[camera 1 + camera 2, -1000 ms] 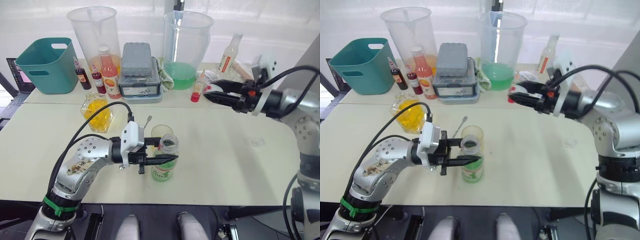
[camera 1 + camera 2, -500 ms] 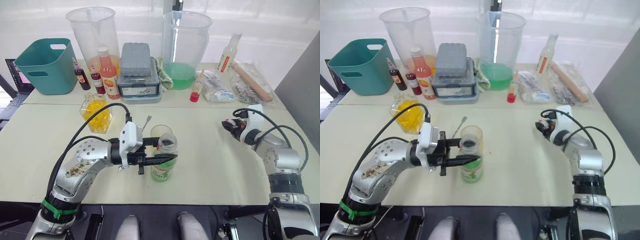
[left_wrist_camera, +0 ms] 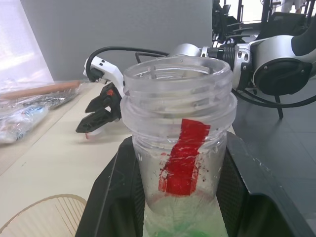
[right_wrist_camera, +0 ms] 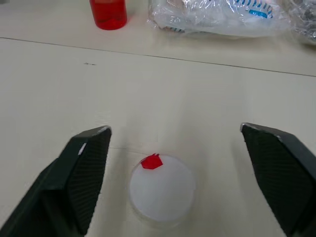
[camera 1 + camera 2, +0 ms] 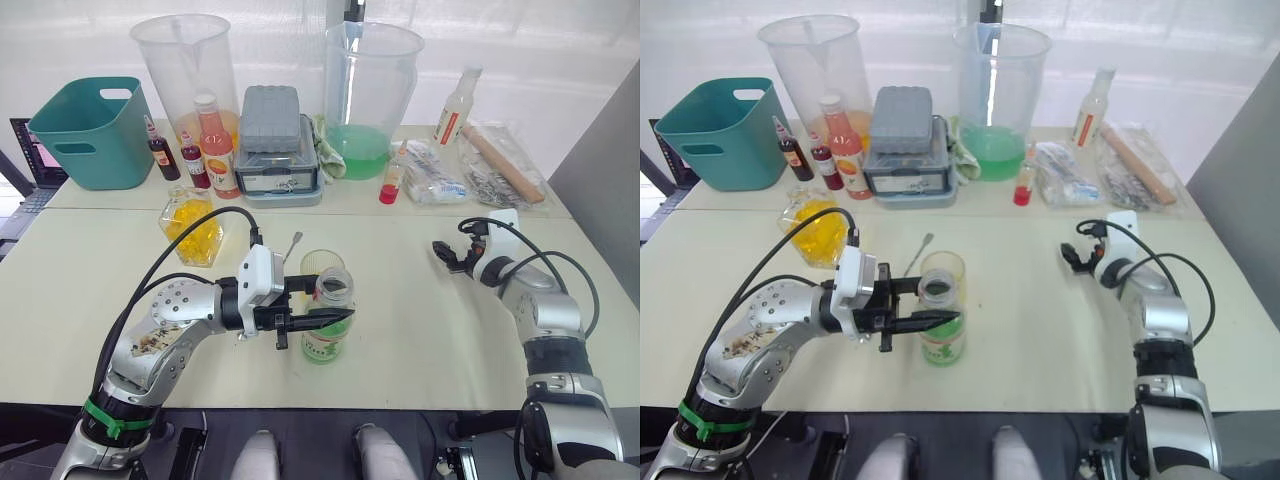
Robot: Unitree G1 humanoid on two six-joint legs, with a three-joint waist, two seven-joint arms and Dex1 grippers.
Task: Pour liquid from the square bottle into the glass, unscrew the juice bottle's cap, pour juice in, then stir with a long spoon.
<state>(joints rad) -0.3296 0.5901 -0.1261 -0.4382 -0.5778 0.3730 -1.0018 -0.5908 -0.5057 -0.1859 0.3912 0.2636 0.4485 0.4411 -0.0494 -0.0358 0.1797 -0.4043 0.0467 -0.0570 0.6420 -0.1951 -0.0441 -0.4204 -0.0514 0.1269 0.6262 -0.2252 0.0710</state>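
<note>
Left gripper [image 5: 322, 318] clamps the uncapped juice bottle [image 5: 329, 320] at lower centre, beside the glass [image 5: 318, 265]. Right gripper [image 4: 177, 182], jaws wide, hangs over the cap [image 4: 161, 188] lying on the table [image 5: 420, 330] at right.

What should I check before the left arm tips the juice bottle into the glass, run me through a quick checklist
1. Cap off the juice bottle: ok, it lies on the table between the right gripper's open fingers.
2. Left gripper grip: ok, shut on the juice bottle below its threaded neck.
3. Bottle upright: ok.
4. Glass position: ok, standing right behind the bottle, open mouth up.
5. Square bottle's liquid already in the glass: cannot tell.
6. Long spoon clear of the pour: cannot tell, it lies close beside the glass.
</note>
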